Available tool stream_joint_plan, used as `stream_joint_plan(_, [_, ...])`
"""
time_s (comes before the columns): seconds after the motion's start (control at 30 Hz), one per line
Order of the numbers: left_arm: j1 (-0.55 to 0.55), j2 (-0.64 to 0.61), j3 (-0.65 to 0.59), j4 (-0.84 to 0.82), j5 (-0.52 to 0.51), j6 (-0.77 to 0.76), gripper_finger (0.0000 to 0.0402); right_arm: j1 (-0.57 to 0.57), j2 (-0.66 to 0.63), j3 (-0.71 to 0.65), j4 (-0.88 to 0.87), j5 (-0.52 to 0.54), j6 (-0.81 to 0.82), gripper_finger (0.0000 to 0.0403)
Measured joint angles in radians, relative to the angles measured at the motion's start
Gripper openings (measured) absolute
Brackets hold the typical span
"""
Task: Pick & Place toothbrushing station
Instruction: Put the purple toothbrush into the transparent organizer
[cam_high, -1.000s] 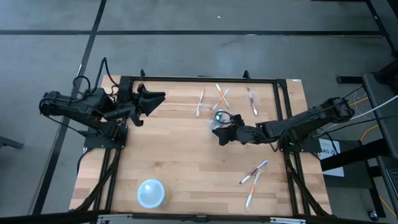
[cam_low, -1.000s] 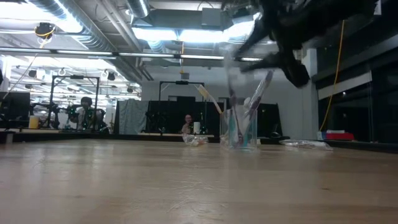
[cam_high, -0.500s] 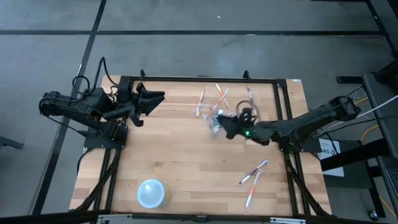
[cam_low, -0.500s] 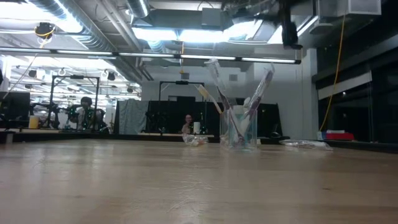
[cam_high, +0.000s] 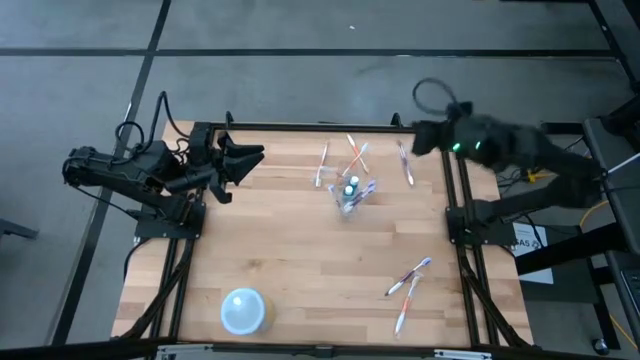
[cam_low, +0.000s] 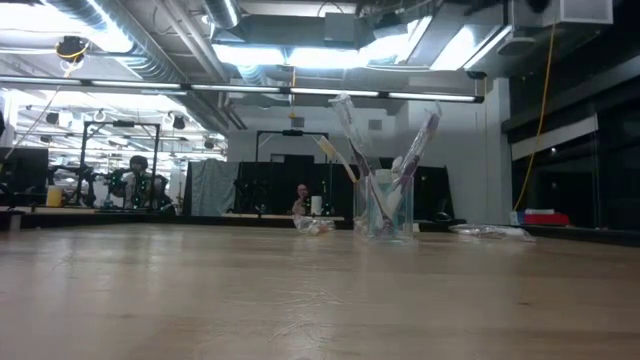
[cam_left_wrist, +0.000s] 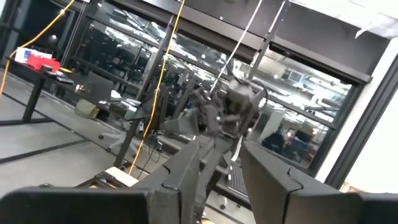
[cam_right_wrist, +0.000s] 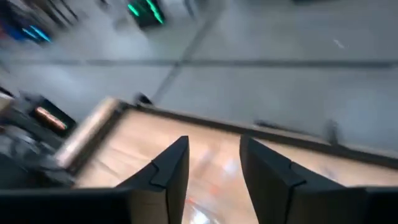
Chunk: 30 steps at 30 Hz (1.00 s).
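Note:
A small clear cup stands upright on the wooden table toward the far side. Several toothbrushes and two teal tubes stand in it, leaning on its rim. More toothbrushes lie flat beyond it and near the right edge. My right gripper hangs blurred, high over the far right corner, well clear of the cup; its wrist view shows it open and holding nothing. My left gripper waits raised at the far left, open, with nothing between its fingers.
A pale blue round bowl sits near the front edge, left of centre. Black frame rails run along the table's sides. Bare wood lies between the cup and the bowl. Beyond the table the low view shows a room with people far off.
My right gripper has risen from right beside the cup and swung up and back toward the table's far right corner, tipping as it went. In the low view a white toothbrush now leans in the cup, where a second ago there was only blur under the gripper.

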Motion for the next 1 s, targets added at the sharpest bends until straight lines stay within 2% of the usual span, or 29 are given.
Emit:
stream_joint_plan(0.1, [0.000, 0.000, 0.000, 0.000, -0.007, 0.023, 0.0113, -0.146, 0.015, 0.085, -0.191, -0.186, -0.008, 0.0133])
stream_joint_plan(0.17, [0.000, 0.000, 0.000, 0.001, -0.016, 0.031, 0.0113, -0.225, 0.039, 0.089, -0.300, -0.310, -0.032, 0.0130])
stream_joint_plan(0.27, [0.000, 0.000, 0.000, 0.006, -0.016, 0.032, 0.0113, -0.313, 0.086, 0.050, -0.461, -0.423, -0.070, 0.0128])
stream_joint_plan(0.33, [0.000, 0.000, 0.000, 0.007, -0.016, 0.032, 0.0113, -0.359, 0.108, -0.013, -0.459, -0.501, -0.096, 0.0128])
stream_joint_plan(0.47, [0.000, 0.000, 0.000, 0.008, -0.010, 0.031, 0.0113, -0.435, 0.134, -0.162, -0.304, -0.614, -0.186, 0.0128])
stream_joint_plan(0.57, [0.000, 0.000, 0.000, 0.019, -0.005, 0.017, 0.0113, -0.516, 0.172, -0.271, -0.222, -0.646, -0.245, 0.0128])
stream_joint_plan(0.73, [-0.019, 0.000, 0.000, 0.055, 0.001, 0.014, 0.0113, -0.648, 0.226, -0.396, -0.157, -0.642, -0.345, 0.0128])
stream_joint_plan(1.0, [-0.024, 0.000, 0.000, 0.061, -0.007, 0.013, 0.0113, -0.748, 0.345, -0.433, -0.106, -0.637, -0.414, 0.0128])
